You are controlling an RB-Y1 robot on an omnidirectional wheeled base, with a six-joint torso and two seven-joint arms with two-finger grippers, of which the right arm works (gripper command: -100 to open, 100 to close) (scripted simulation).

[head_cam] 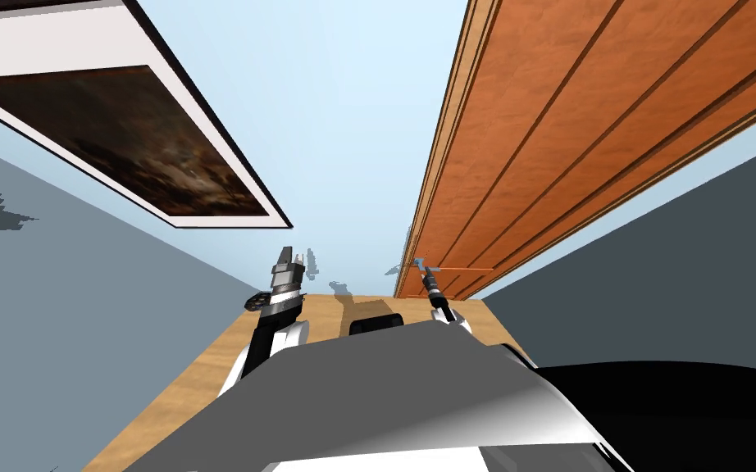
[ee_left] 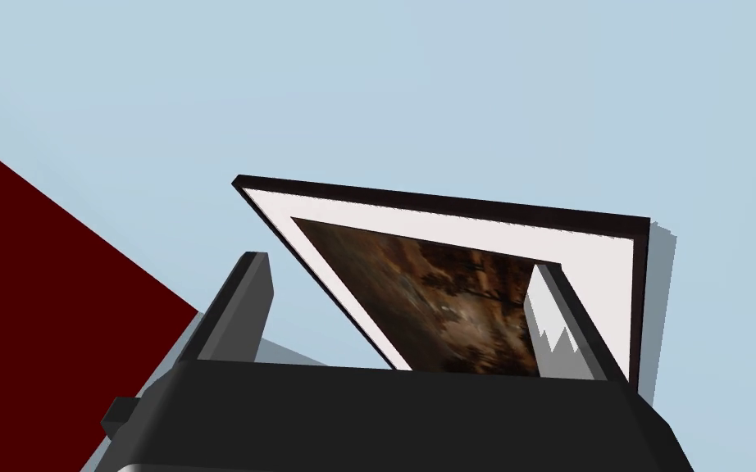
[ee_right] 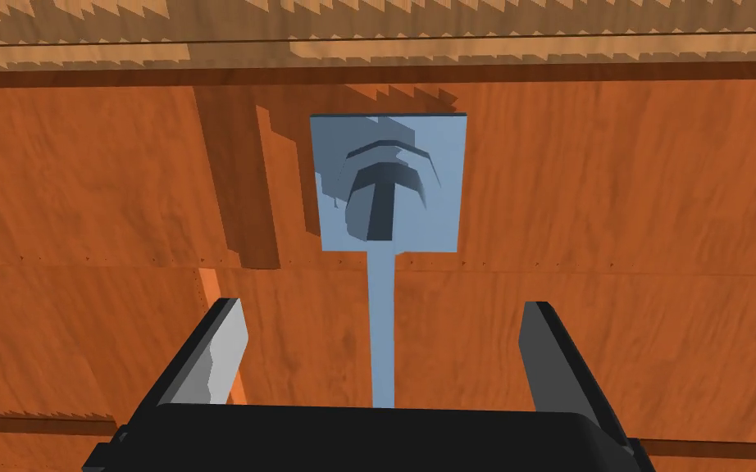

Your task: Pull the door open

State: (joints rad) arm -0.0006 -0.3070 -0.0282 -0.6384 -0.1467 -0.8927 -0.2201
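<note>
Right end effector [ee_right: 380, 310]: fingers apart, straddling the thin pale blue-grey lever handle [ee_right: 382, 344], with a clear gap to it on either side. The lever runs from a square blue-grey backplate [ee_right: 442, 164] on the orange-brown panelled wooden door [ee_right: 614, 213] back toward the dark gripper body.

Head view: the door fills the upper right of the frame. Handle and Right end effector sit just right of centre, close to the door's near edge.

Left end effector [ee_left: 401, 264]: fingers apart, holding nothing, raised left of centre in the head view, well apart from the door.

Step in hand (judgement): grasp not yet made, so the task is at its start.

To do it well:
- Keep the lever centred between the fingers.
- Close squarely on the bar, well out from the backplate for leverage.
- Check that both fingers bear on it before loading.
- Press the lever down if the latch holds.
- Pull along the door's swing arc rather than straight back, so the thin bar does not slide out of the grip.
</note>
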